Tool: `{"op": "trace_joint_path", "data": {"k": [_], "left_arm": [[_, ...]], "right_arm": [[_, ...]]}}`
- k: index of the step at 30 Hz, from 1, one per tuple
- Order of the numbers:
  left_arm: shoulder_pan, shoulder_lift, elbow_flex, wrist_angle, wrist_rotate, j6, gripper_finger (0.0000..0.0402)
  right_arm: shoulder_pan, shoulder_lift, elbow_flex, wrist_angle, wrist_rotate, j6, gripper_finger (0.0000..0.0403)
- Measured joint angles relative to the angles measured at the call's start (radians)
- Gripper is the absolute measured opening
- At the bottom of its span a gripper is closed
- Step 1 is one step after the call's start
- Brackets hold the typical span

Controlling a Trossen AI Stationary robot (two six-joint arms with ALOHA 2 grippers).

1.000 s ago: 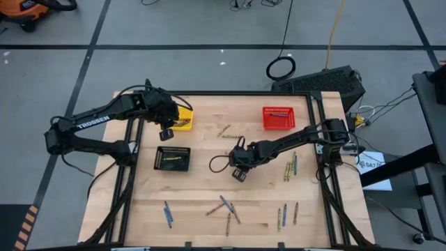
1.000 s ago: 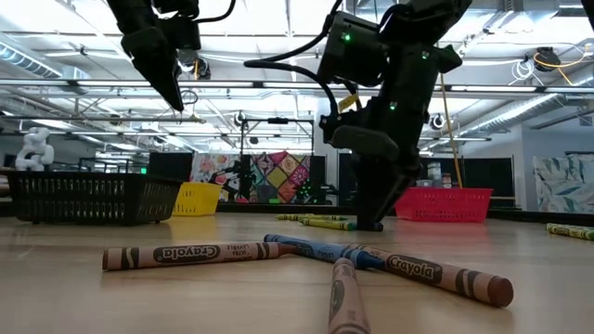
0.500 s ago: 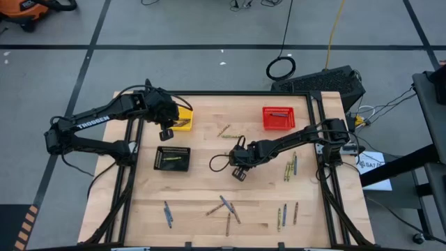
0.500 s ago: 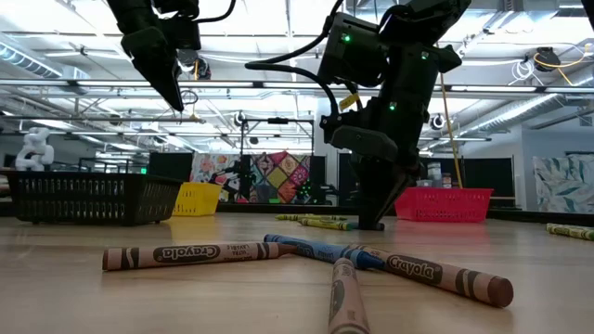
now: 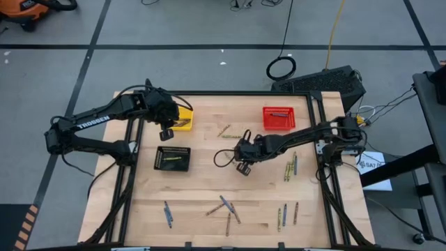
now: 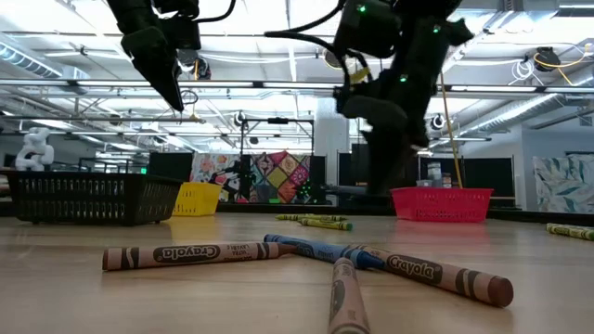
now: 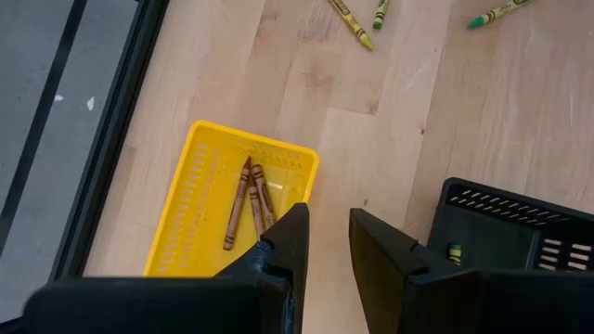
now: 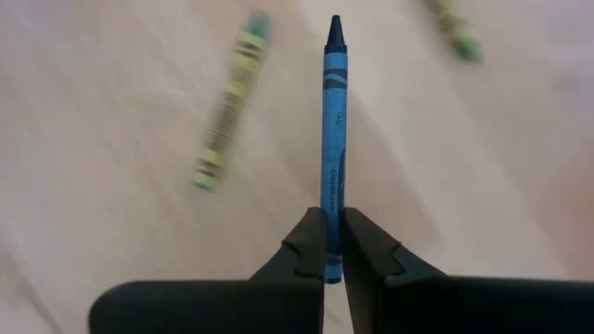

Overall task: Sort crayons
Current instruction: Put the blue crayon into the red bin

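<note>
My right gripper (image 5: 244, 167) is over the middle of the table, shut on a blue crayon (image 8: 334, 139). My left gripper (image 7: 329, 241) is open and empty, above the table beside the yellow basket (image 7: 232, 199), which holds brown crayons (image 7: 249, 199). Yellow-green crayons (image 8: 227, 111) lie on the wood below my right gripper. More crayons lie flat near the front edge (image 5: 226, 208) and at the right (image 5: 289, 167). My right gripper pinches the blue crayon's blunt rear end (image 8: 332, 255) between its two fingers. The crayon runs on in line with the fingers, its pointed tip (image 8: 335, 23) away from the gripper. It is lifted clear of the table.
A black basket (image 5: 172, 158) stands left of centre with one crayon in it. A red basket (image 5: 279, 117) stands at the far right. Close to the low camera, four crayons (image 6: 306, 252) lie in a cluster on the table.
My right gripper has risen off the table and gone a little toward the right and far edges, taking the blue crayon up with it.
</note>
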Motion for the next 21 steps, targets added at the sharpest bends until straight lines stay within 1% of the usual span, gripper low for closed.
{"op": "trace_joint_path", "data": {"k": [5, 7, 14, 21], "left_arm": [[0.000, 0.000, 0.000, 0.000, 0.000, 0.000, 0.0080], [0.000, 0.000, 0.000, 0.000, 0.000, 0.000, 0.0080], [0.000, 0.000, 0.000, 0.000, 0.000, 0.000, 0.0080], [0.000, 0.000, 0.000, 0.000, 0.000, 0.000, 0.0080]], "right_arm": [[-0.024, -0.079, 0.002, -0.098, 0.076, 0.003, 0.0000], [-0.037, -0.104, 0.001, -0.144, 0.091, 0.001, 0.0000], [-0.117, -0.174, 0.002, -0.305, 0.162, 0.006, 0.0000], [-0.226, -0.196, 0.002, -0.367, 0.162, -0.059, 0.0000]]}}
